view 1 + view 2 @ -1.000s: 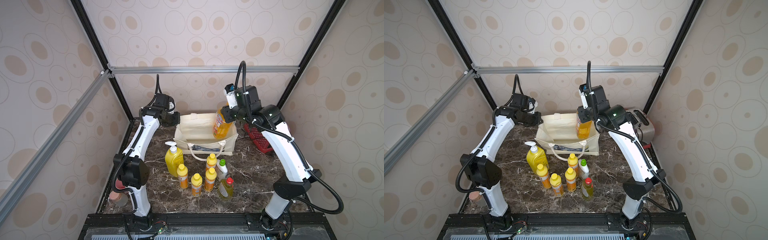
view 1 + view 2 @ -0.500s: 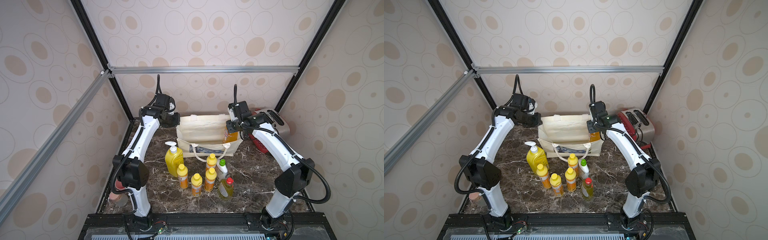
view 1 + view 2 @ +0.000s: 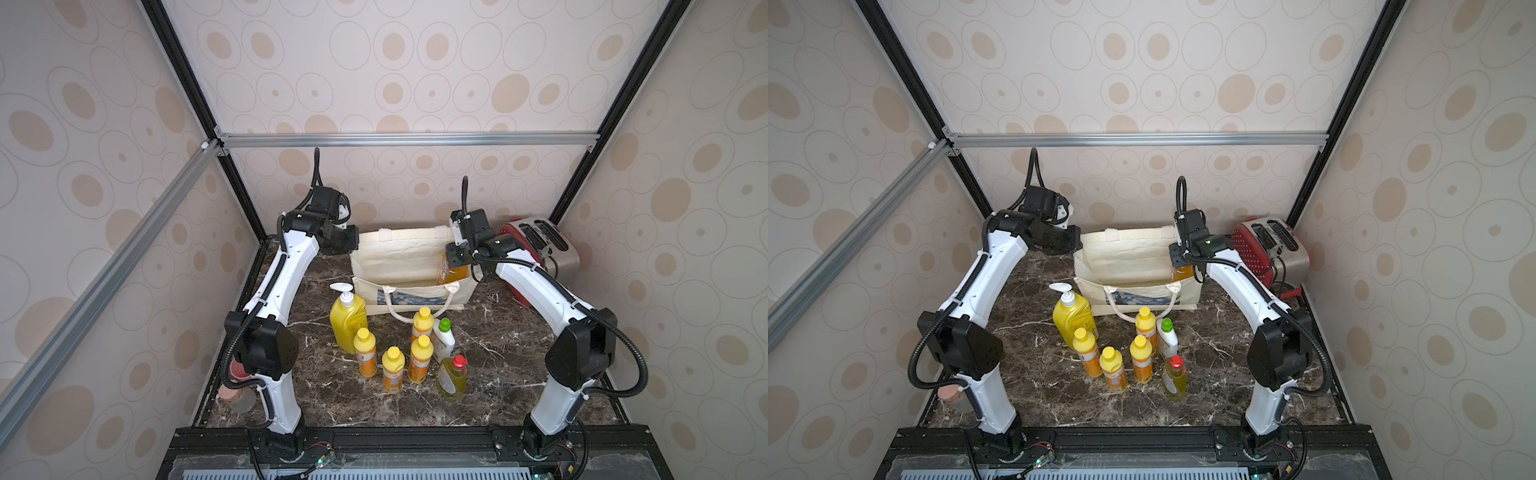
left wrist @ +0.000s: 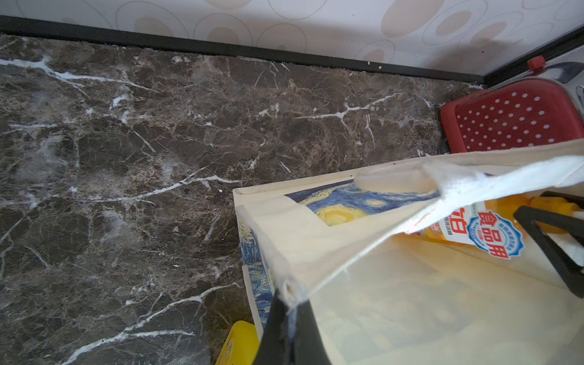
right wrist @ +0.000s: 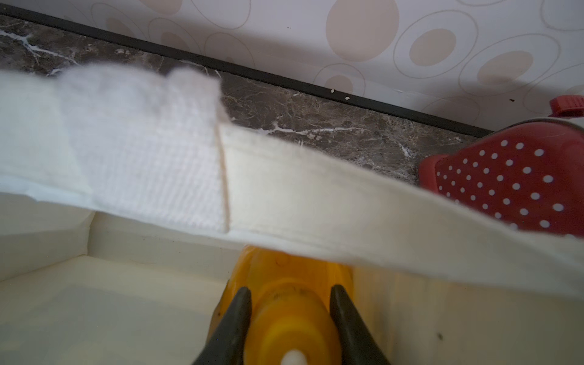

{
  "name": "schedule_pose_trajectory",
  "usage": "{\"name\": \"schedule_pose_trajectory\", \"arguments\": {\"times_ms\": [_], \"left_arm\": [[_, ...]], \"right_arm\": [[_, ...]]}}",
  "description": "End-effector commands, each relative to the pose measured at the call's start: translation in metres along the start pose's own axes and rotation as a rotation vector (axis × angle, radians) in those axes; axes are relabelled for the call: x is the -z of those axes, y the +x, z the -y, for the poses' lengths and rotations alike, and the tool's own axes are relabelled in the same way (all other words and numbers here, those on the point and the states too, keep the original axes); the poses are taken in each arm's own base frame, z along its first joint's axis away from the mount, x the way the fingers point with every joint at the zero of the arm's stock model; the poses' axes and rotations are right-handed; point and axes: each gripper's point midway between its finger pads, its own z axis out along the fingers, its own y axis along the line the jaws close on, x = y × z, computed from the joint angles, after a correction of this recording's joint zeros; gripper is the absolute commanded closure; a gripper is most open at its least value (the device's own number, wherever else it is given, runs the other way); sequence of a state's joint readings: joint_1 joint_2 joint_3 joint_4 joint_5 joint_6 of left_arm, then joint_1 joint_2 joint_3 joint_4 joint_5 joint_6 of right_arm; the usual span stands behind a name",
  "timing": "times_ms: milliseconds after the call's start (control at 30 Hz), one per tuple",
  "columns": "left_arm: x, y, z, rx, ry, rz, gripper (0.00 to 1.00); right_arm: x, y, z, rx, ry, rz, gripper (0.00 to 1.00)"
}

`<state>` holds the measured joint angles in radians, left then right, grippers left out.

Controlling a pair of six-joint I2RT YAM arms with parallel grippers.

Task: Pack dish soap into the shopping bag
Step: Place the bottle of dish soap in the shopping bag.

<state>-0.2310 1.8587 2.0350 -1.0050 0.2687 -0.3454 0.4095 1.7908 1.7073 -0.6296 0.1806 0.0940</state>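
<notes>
The cream shopping bag (image 3: 399, 259) (image 3: 1125, 257) stands open at the back of the table. My left gripper (image 4: 289, 303) is shut on its left rim (image 4: 319, 252), holding the mouth open. My right gripper (image 5: 290, 303) is shut on the neck of the big clear amber bottle (image 5: 284, 275) (image 3: 451, 272), which hangs upright inside the bag's right end; its label (image 4: 480, 230) shows in the left wrist view. In front of the bag stand the big yellow pump bottle (image 3: 347, 320), several small orange bottles (image 3: 392, 370), the white green-capped bottle (image 3: 444, 338) and the yellow-green red-capped one (image 3: 452, 376).
A red dotted toaster (image 3: 540, 245) (image 5: 512, 180) stands right of the bag, close to my right arm. A pinkish cup (image 3: 237, 370) sits by the left arm's base. The back wall runs just behind the bag.
My right arm has come down with the amber bottle, from above the bag's rim to inside the bag. The left gripper has kept its hold on the rim.
</notes>
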Motion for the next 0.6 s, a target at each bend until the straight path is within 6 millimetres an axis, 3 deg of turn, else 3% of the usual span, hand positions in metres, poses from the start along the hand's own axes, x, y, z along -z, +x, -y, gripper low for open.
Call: {"name": "schedule_pose_trajectory", "arguments": {"times_ms": [0,67,333,567], "left_arm": [[0.009,-0.002,0.0,-0.02,-0.008,0.007,1.0],[0.008,-0.002,0.0,-0.017,-0.003,0.005,0.99],[0.011,-0.002,0.007,-0.017,0.037,0.019,0.63],[0.019,0.002,0.008,-0.023,0.039,0.026,0.46]], "right_arm": [[-0.005,-0.017,0.015,-0.023,0.073,0.069,0.99],[-0.009,-0.012,0.015,-0.016,0.079,0.047,0.94],[-0.016,0.0,0.008,-0.023,0.042,-0.004,0.61],[0.019,-0.024,-0.002,-0.046,-0.047,0.032,0.35]]}}
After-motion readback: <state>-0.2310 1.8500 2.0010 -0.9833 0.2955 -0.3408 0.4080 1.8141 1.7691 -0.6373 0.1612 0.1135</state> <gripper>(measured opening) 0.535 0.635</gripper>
